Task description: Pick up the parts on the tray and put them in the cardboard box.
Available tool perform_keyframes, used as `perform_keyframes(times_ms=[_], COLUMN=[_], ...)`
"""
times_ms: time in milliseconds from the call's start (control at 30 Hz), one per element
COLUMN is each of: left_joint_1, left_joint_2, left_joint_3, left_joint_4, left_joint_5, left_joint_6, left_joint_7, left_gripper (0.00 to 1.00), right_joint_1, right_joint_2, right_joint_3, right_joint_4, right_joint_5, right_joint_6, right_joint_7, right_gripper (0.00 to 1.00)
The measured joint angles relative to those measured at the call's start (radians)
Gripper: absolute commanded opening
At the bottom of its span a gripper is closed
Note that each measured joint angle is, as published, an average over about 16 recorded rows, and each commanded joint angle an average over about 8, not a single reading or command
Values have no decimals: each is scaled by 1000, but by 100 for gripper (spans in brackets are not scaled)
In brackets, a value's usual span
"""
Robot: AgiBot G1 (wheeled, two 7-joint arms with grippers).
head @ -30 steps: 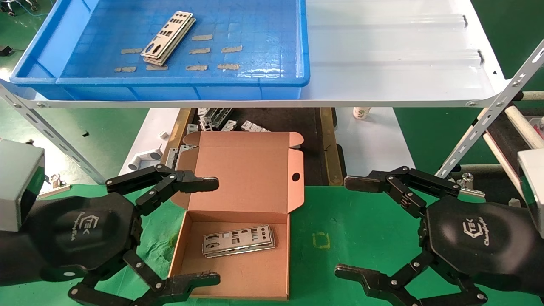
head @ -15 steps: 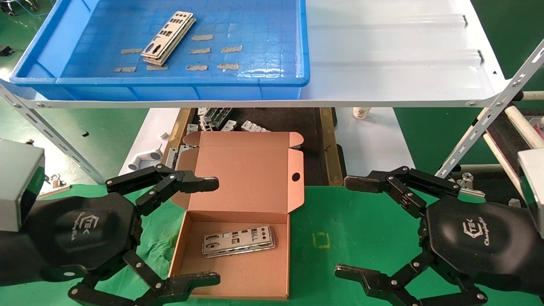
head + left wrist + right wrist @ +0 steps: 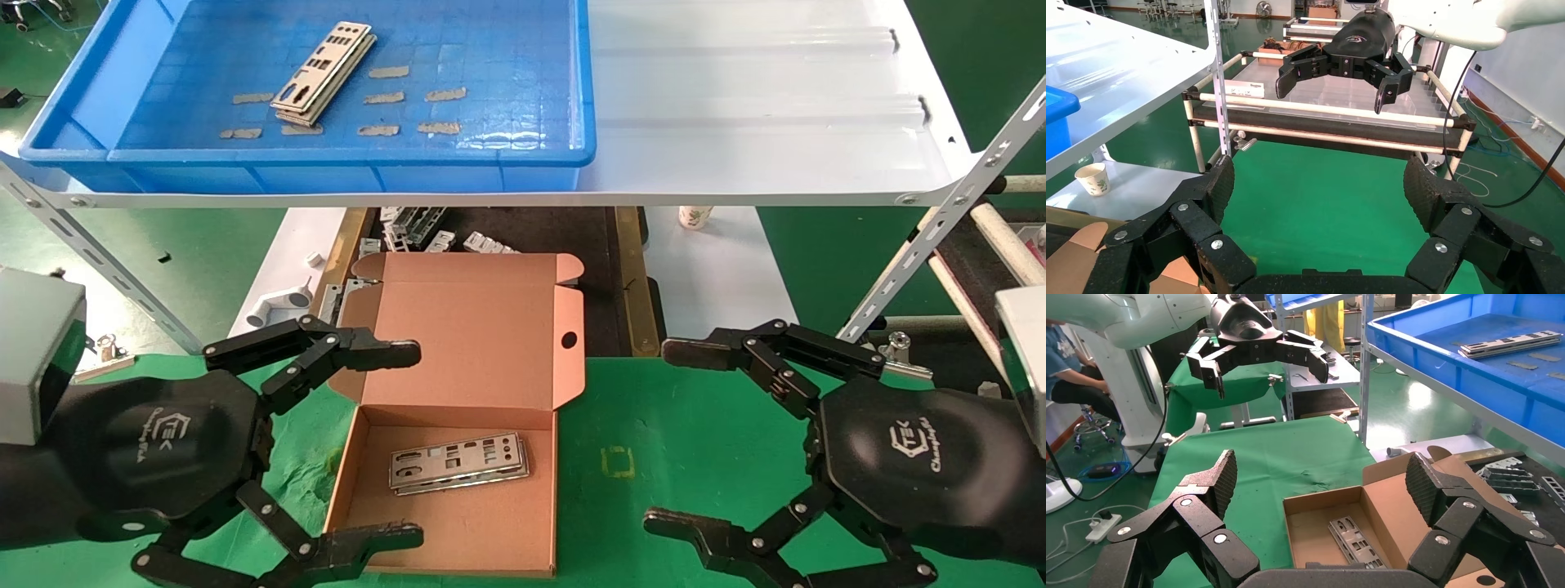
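A stack of silver punched plates (image 3: 325,72) lies in the blue tray (image 3: 343,170) on the white shelf, at the far left; it also shows in the right wrist view (image 3: 1509,344). The open cardboard box (image 3: 458,539) sits on the green table in the middle, with plates (image 3: 458,463) inside, also seen in the right wrist view (image 3: 1355,542). My left gripper (image 3: 409,445) is open and empty at the box's left side. My right gripper (image 3: 668,437) is open and empty to the right of the box. Each gripper also shows in the other arm's wrist view.
Grey tape patches (image 3: 409,98) lie on the tray floor. The white shelf (image 3: 768,122) overhangs the table's far side on slotted struts (image 3: 940,237). Chunky brackets (image 3: 417,229) and a paper cup (image 3: 695,216) lie below it. A rack with rails (image 3: 997,245) stands at the right.
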Motion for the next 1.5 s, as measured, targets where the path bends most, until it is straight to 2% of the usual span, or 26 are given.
perform_keyframes(times_ms=[1500], left_joint_1=[0], left_joint_2=[0], left_joint_3=[0], left_joint_4=[0], left_joint_5=[0], left_joint_6=[0], left_joint_7=[0], left_gripper=[100], right_joint_1=[0], right_joint_2=[0], right_joint_3=[0], right_joint_4=[0], right_joint_5=[0], right_joint_6=[0], right_joint_7=[0], right_gripper=[100])
